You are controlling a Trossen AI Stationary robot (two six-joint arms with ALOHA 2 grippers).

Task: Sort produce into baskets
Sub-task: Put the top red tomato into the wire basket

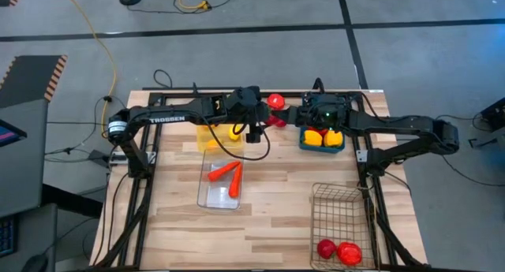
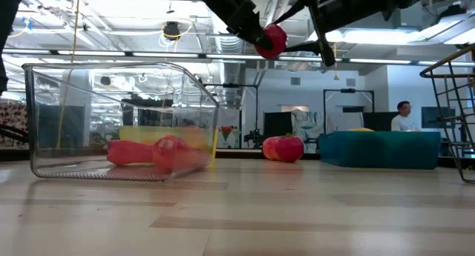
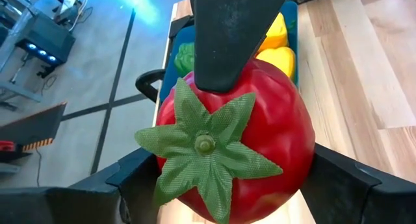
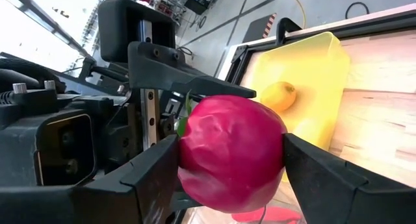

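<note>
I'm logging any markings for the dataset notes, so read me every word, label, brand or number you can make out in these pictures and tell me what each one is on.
"TROSSEN": white letters along the left arm, readable in the high view.
Nothing else can be read: the baskets, the produce and the table carry no visible text, and the screens and signs in the room behind, in the low view, are too small and blurred to make out.

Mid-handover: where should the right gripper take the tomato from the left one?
Across the tomato at its widest, on the round red flanks, approaching from the smooth end opposite the green calyx, crosswise to the left gripper. The right gripper straddles it that way now.
</note>
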